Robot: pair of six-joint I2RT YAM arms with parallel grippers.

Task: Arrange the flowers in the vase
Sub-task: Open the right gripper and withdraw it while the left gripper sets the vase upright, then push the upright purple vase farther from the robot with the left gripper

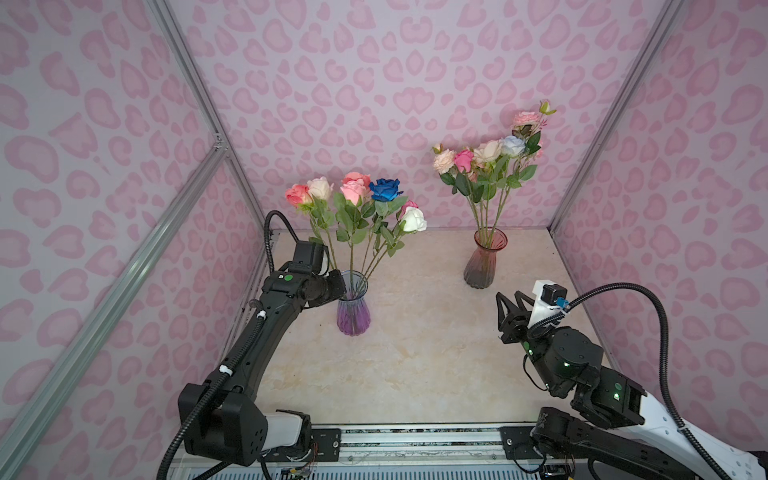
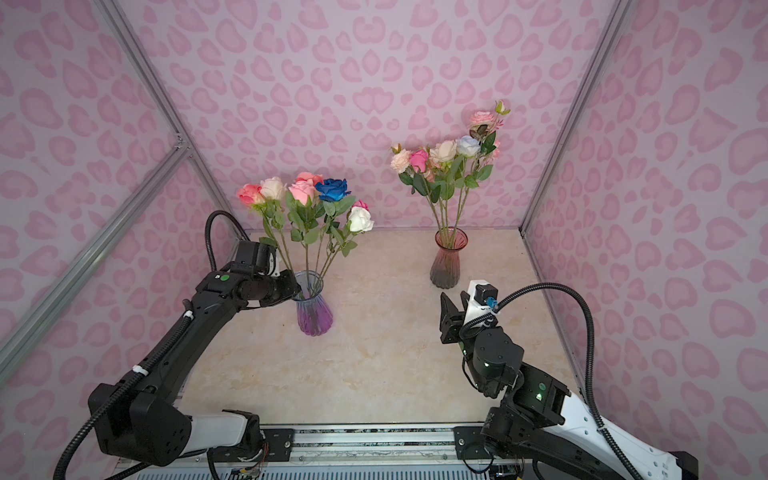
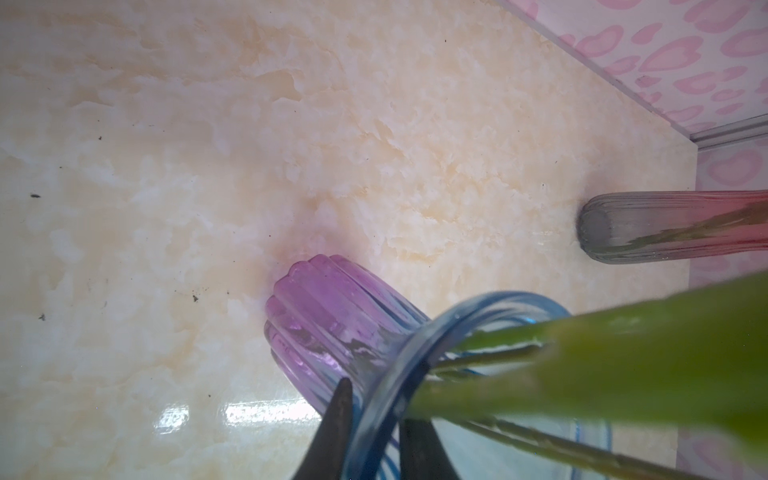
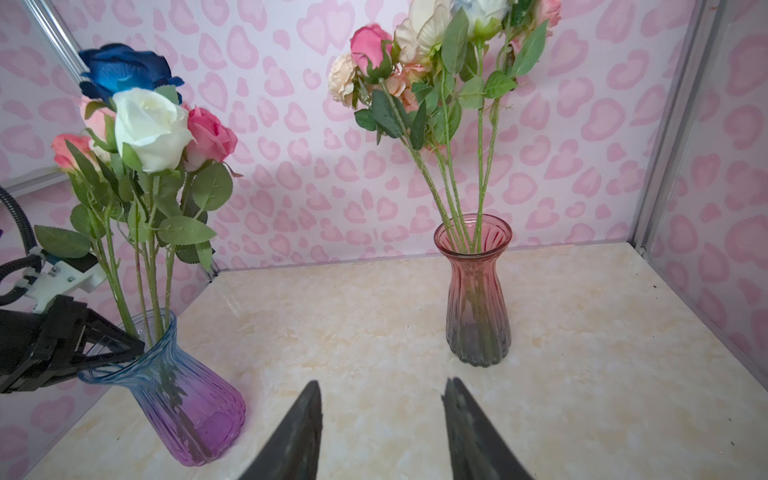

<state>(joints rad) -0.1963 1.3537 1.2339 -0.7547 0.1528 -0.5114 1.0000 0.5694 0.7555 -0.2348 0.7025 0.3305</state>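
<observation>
- Flowers (image 1: 357, 195), artificial roses in pink, peach, cream, white and dark blue on long leafy green stems, fan out of a blue-to-purple ribbed glass vase (image 1: 353, 316) on the left side of the cream marble-patterned tabletop (image 1: 415, 365).
- A second bunch (image 1: 486, 153), with a pale blue head among pinks and creams, stands in a pink-to-grey ribbed glass vase (image 1: 484, 266) further back on the right, well apart from the first. No stem lies loose on the tabletop.
- The left gripper (image 3: 380, 399) straddles the purple vase's rim, one finger outside the glass and the other inside the mouth beside the stems. The jaws stand narrow, but I cannot tell whether they pinch the glass.
- The right gripper (image 4: 384, 382) hangs over the front right of the tabletop with its jaws spread and nothing between them, facing the pink vase.
- The stems look light, thin and springy, probably smooth plastic that could turn or slip in a pinch.
- The heads are soft fabric and would crush. The bare stretch of stem below the leaves, just above a rim, seems the best place to hold.
- Both vases are hard, slick and breakable, and a sideways pull at the rim could tip one.
</observation>
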